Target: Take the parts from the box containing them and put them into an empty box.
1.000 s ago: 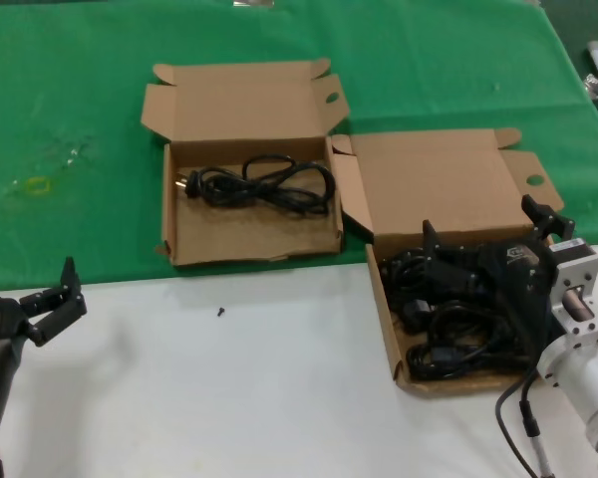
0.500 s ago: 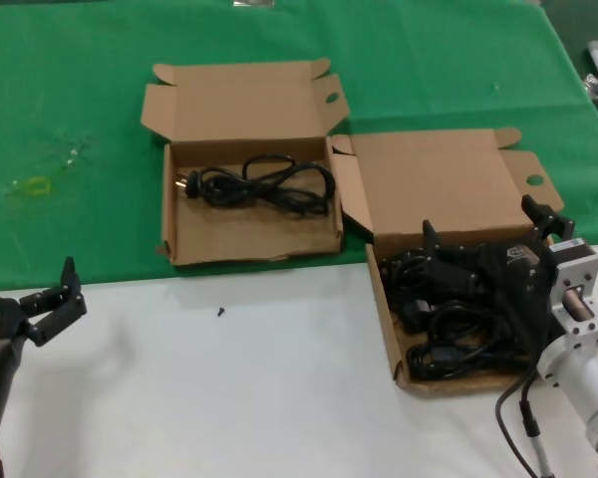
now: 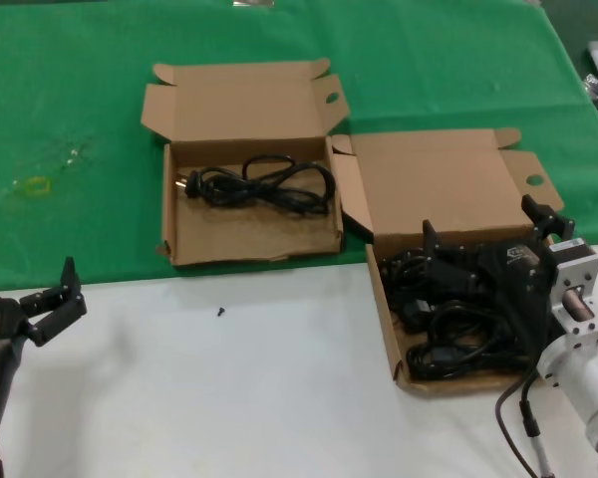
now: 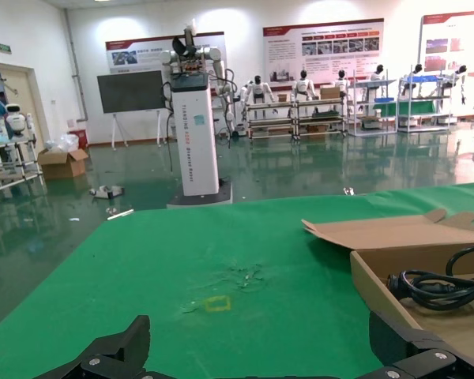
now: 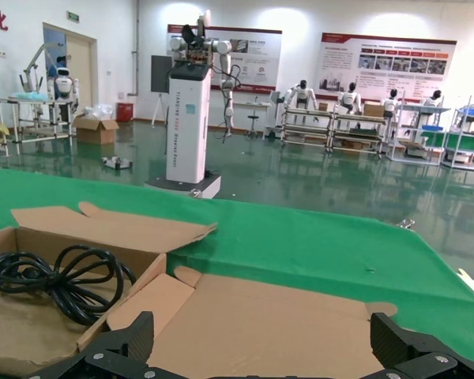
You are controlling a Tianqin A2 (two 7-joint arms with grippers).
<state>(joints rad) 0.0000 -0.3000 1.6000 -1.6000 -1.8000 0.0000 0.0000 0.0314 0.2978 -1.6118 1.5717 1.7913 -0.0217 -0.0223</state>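
Two boxes. Left box (image 3: 249,214): one cord (image 3: 259,184), long axis left-right. Right box (image 3: 439,289): several tangled cords (image 3: 448,339), uncountable. Right gripper (image 3: 488,239) spread above them; left gripper (image 3: 52,299) released, parked.

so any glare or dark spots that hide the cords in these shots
Head view: black cords merge with the black right gripper above them, outlines hard to separate. Left wrist view: ceiling lights reflect off the hall floor, not the cord. Right wrist view: cord evenly lit.
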